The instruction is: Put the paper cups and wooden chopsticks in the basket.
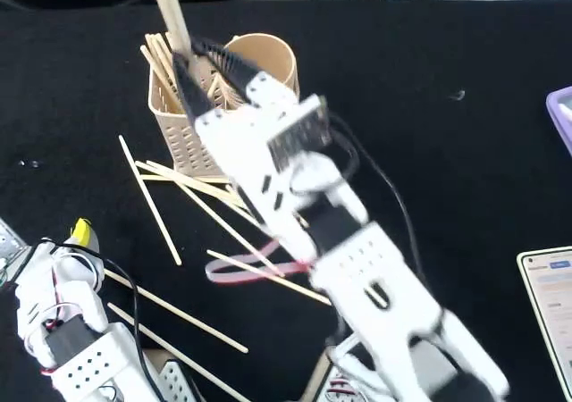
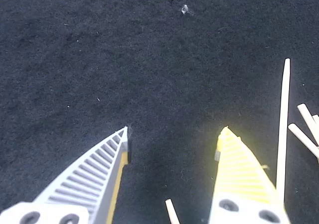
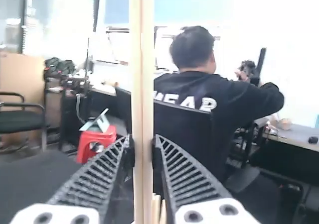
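As the high view shows, the basket point(image 1: 179, 138) stands in the upper left of the frame, and a bundle of wooden chopsticks point(image 1: 159, 55) leans out over its upper left rim. A paper cup point(image 1: 273, 58) stands upright at the basket's upper right. Whether it sits inside the basket or just behind it cannot be told.

Over the basket's rim, the right gripper point(image 1: 190, 73) clamps two held chopsticks point(image 1: 168, 9), which rise steeply to the top edge of the frame. In the right wrist view, this gripper point(image 3: 142, 152) has both ribbed fingers point(image 3: 99, 171) pressed against the held chopsticks point(image 3: 141, 59), which run vertically left of centre.

Loose chopsticks point(image 1: 147, 196) lie on the black table point(image 1: 429, 152) below the basket, from left of centre toward the lower centre, and several cross one another. A pink band point(image 1: 234, 270) lies among them near the centre, partly under the right arm.

The left arm point(image 1: 63, 330) occupies the lower left corner of the high view. In the left wrist view, the left gripper point(image 2: 174, 134) is spread wide over the table, with the grey finger at lower left and the yellow finger point(image 2: 244, 174) at lower right. A single stick point(image 2: 284, 119) runs vertically just beside the yellow finger.

A purple object point(image 1: 561, 107) and a flat screen device point(image 1: 550, 299) sit at the right edge of the high view.
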